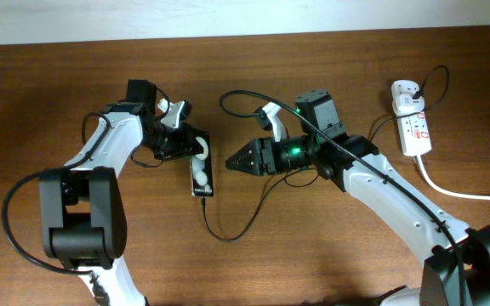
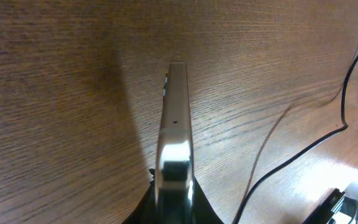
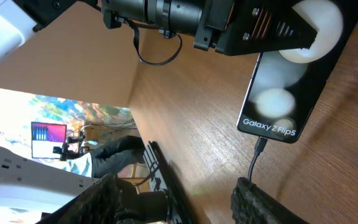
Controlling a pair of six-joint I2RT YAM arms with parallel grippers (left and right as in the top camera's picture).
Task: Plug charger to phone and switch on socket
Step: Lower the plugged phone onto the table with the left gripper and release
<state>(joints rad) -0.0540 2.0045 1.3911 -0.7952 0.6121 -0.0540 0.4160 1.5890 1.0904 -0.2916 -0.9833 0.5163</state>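
Observation:
The black phone is held tilted left of the table's centre, showing two white round shapes. My left gripper is shut on its far end. In the left wrist view the phone appears edge-on, clamped between the jaws of the gripper. The charger's thin black cable has its plug tip seated in the phone's near end. My right gripper hovers just right of the phone, open, nothing between its fingers. The socket lies at the far right with a white adapter.
A thick white cord runs from the socket off the right edge. The black cable loops over the table between the phone and the adapter, passing under my right arm. Bare wood lies along the front of the table.

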